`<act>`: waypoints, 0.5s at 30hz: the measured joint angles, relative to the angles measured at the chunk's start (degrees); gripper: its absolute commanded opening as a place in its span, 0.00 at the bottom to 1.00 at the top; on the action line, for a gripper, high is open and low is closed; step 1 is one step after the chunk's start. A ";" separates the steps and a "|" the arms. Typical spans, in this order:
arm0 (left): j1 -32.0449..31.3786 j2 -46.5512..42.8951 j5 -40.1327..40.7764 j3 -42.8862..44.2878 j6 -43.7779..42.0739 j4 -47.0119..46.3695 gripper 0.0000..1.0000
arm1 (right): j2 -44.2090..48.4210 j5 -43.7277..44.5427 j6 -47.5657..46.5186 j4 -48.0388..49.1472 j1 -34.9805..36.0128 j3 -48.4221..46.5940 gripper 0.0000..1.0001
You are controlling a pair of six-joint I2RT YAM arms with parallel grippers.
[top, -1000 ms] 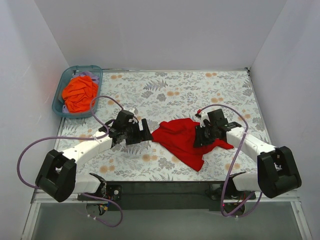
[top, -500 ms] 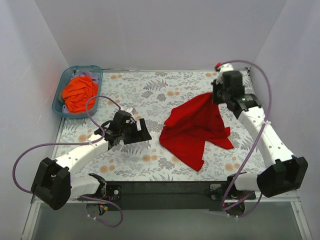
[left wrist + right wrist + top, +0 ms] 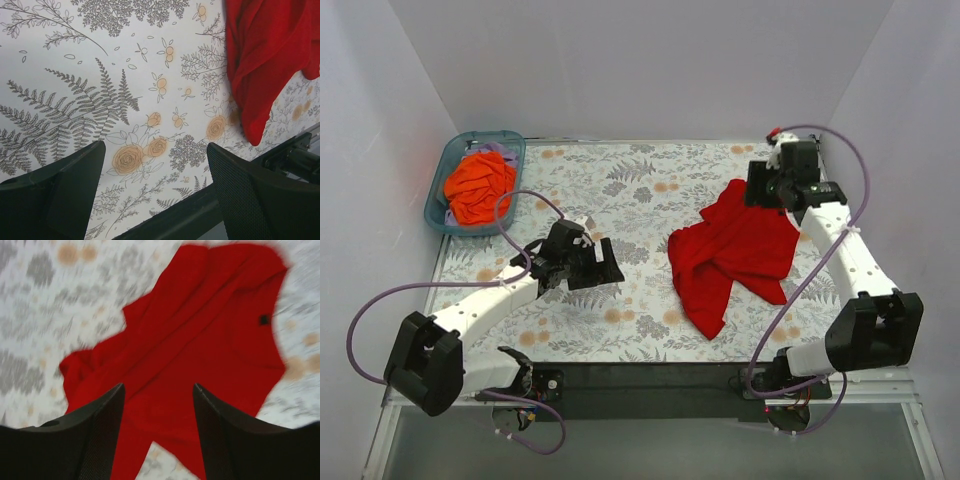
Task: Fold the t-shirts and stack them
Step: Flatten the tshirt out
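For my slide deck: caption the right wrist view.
Open right gripper over the rumpled red t-shirt on the floral table.

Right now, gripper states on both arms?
Left gripper: open, empty.
Right gripper: open, above the red t-shirt, not gripping it.
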State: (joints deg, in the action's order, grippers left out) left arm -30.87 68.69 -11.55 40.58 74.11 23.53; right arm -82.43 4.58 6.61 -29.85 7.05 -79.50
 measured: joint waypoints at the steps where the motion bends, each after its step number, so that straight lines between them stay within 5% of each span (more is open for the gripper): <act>1: 0.00 0.66 -0.44 0.42 0.11 0.00 0.82 | 1.33 -3.21 0.72 -0.04 0.79 4.22 0.63; 9: -2.34 5.86 -2.40 3.67 1.97 -2.36 0.76 | 10.40 -17.07 5.42 1.49 11.85 32.24 0.63; 15: -9.31 17.77 -4.35 7.08 3.30 -8.57 0.68 | 16.98 -17.51 7.52 3.76 11.28 37.31 0.63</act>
State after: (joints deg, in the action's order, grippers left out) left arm -40.18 86.46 -15.90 47.66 77.41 14.96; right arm -65.45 -12.93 14.13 -26.09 18.33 -42.19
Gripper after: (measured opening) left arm 0.695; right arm 0.630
